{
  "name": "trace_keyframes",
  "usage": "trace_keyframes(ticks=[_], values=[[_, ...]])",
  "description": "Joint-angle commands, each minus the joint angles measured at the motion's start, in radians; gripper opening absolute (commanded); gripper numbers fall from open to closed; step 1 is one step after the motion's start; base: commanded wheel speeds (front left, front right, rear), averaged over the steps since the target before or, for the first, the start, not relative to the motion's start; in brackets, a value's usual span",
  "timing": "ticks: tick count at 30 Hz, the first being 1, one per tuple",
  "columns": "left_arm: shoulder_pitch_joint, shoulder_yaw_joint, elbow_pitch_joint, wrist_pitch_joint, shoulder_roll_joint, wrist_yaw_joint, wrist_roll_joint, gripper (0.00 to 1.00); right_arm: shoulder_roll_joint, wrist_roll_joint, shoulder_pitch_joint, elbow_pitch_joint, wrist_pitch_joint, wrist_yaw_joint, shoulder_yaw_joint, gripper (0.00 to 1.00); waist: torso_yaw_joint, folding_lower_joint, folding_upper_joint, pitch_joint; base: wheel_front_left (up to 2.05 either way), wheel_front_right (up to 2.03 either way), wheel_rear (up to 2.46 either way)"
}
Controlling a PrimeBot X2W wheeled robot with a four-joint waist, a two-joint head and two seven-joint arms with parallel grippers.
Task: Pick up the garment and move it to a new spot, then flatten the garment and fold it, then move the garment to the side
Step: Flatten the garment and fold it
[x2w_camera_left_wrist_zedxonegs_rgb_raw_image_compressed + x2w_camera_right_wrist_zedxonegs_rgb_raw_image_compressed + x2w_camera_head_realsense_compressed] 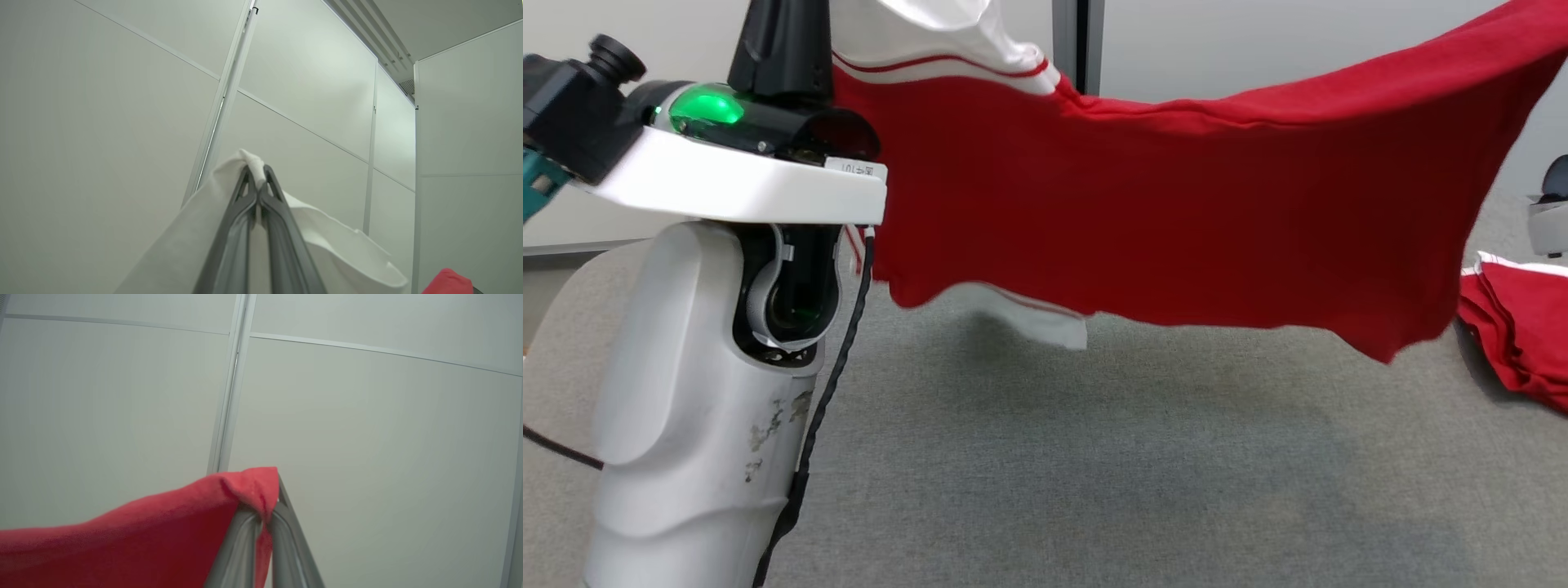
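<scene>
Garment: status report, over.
Left gripper shut on white edge, right gripper on red corner. Garment spread, off the grey surface. Second red garment at right, clear.

Grey surface [1094, 457] — folded red pile [1519, 343] at right — pale wall panels [102, 143]

My head camera looks forward and down over the grey counter [1094, 474], close behind the garment [1176, 220] stretched across its upper half. Each wrist camera sits tight behind its own pair, left fingers [239, 222] and right fingers [286, 547], tilted up at the pale wall panels [388, 437]. All three views share the garment.
</scene>
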Motion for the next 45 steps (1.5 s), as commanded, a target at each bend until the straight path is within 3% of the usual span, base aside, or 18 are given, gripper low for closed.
trace_keyframes(ticks=[1, 3, 9, 16, 24, 30, 38, 45], values=[[0.000, 0.007, -0.040, 0.026, 0.006, 0.026, -0.010, 0.00, 0.004, 0.003, 0.014, -0.030, 0.028, 0.000, -0.017, 0.00, 0.025, 0.0000, 0.0000, -0.020, 0.00, 0.00, 0.00], [0.006, 0.018, -0.104, 0.068, -0.002, 0.070, -0.034, 0.00, 0.008, 0.009, 0.021, -0.075, 0.072, 0.000, -0.037, 0.00, 0.031, 0.0000, 0.0000, -0.011, 0.00, 0.00, 0.00], [-0.052, 0.028, -0.179, 0.142, 0.011, 0.140, -0.028, 0.00, 0.012, 0.044, -0.045, -0.127, 0.178, 0.000, -0.049, 0.00, 0.034, 0.0000, 0.0000, 0.065, 0.00, 0.00, 0.00], [-0.277, 0.066, -0.014, 0.198, 0.046, 0.149, -0.033, 0.00, 0.031, 0.102, -0.328, 0.021, 0.231, 0.000, 0.027, 0.00, 0.009, 0.0000, 0.0000, 0.268, 0.00, 0.00, 0.00], [-0.661, 0.117, 0.285, 0.079, 0.091, 0.078, 0.003, 0.00, 0.028, 0.012, -0.729, 0.381, 0.079, 0.000, 0.095, 0.00, 0.000, 0.0000, 0.0000, 0.448, 0.00, 0.00, 0.00], [-0.802, 0.123, 0.451, -0.018, 0.087, 0.018, 0.011, 0.00, 0.054, -0.010, -0.854, 0.614, -0.046, 0.000, 0.139, 0.00, 0.017, 0.0000, 0.0000, 0.486, 0.00, 0.00, 0.00], [-0.730, 0.080, 0.604, -0.056, 0.075, -0.041, 0.027, 0.00, 0.073, 0.027, -0.800, 0.801, -0.142, 0.000, 0.277, 0.00, 0.045, 0.0000, 0.0000, 0.522, 0.00, 0.00, 0.00], [-0.484, -0.015, 0.706, -0.075, 0.090, -0.068, 0.063, 0.00, 0.089, 0.049, -0.617, 0.939, -0.205, 0.000, 0.416, 0.00, 0.067, 0.0000, 0.0000, 0.439, 0.00, 0.00, 0.00]])
